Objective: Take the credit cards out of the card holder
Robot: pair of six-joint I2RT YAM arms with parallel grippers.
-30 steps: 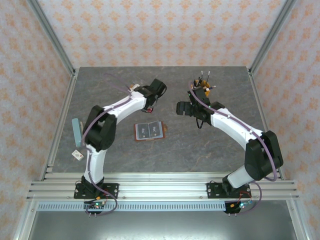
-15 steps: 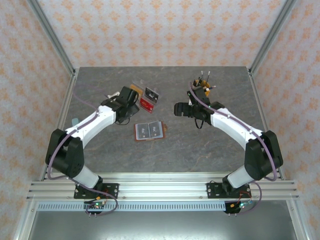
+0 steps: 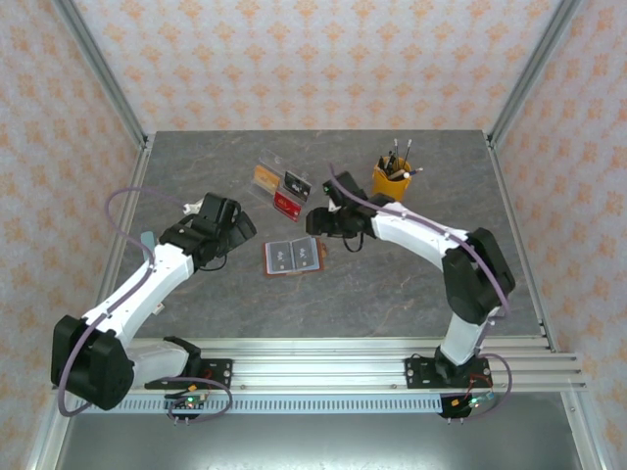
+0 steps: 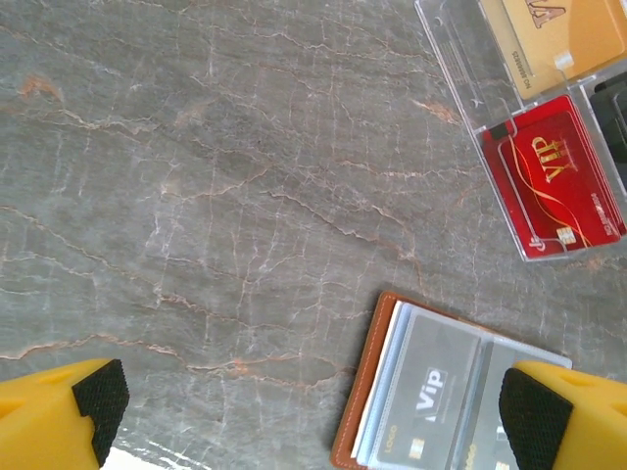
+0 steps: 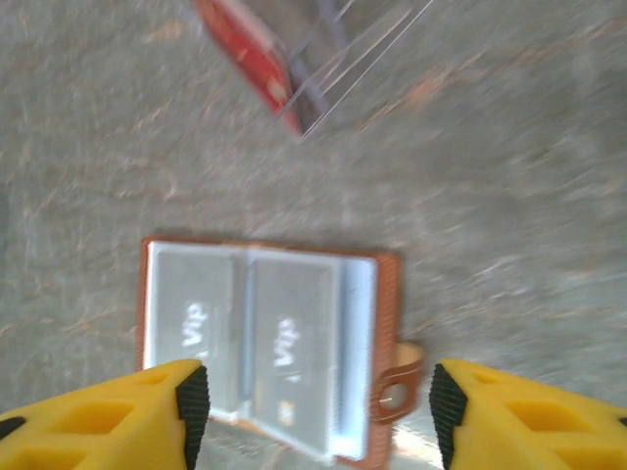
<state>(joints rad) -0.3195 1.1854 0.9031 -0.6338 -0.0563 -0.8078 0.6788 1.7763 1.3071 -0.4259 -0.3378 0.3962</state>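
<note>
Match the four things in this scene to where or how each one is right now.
1. reddish-brown leather card holder
2. clear acrylic display stand
3. yellow pen cup
4. right claw

A. far side, right of the stand
B. open, aimed at the card holder
C. lying unfolded, grey cards inside
D. holding a red card

Pairs: 1-C, 2-D, 3-A, 4-B.

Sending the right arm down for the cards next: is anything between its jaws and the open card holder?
Nothing visible. The right gripper points, open, at the card holder, its grey cards exposed between the jaws; the clear stand sits apart, beyond it.
</note>
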